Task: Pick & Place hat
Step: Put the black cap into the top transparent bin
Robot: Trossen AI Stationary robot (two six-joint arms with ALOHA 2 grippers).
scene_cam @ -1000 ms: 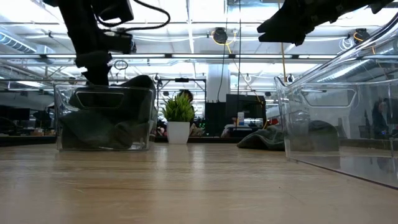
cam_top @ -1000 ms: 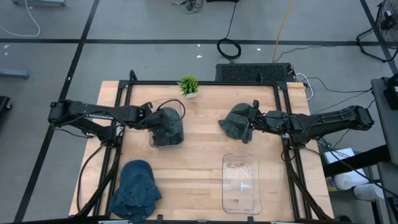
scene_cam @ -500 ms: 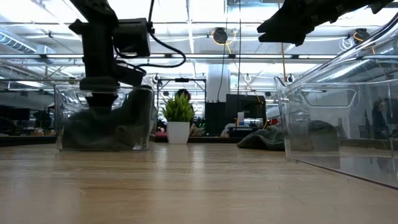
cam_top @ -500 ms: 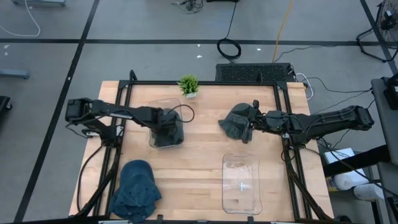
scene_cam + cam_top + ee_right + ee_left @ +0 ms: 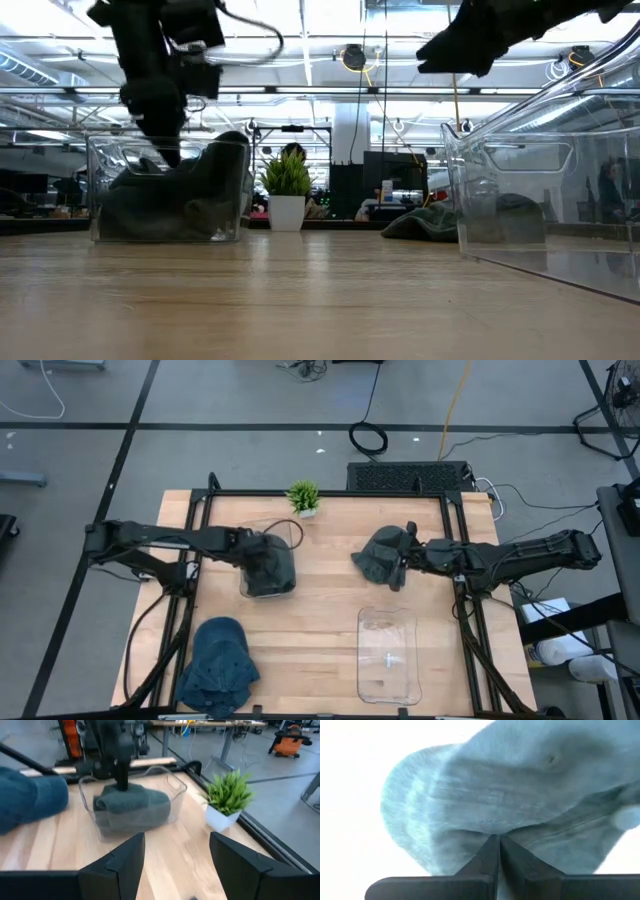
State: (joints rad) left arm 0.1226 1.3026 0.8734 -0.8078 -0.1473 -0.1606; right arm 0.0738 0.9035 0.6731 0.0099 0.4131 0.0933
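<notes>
Hat [image 5: 268, 566] fills clear bin [image 5: 262, 530], left pincer [image 5: 496, 851] nearly shut and empty over it; second bin [image 5: 388, 657] holds no hat; right pincer [image 5: 176, 857] released.

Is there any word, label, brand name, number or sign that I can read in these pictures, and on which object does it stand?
None can be read. The hats, the clear bins, the small plant and both arms show no lettering. Objects in the room behind the table are too small and blurred to tell.

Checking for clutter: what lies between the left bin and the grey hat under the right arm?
Only bare wood of the table lies between the bin and the grey hat in the high view; the plant stands farther back.
</notes>
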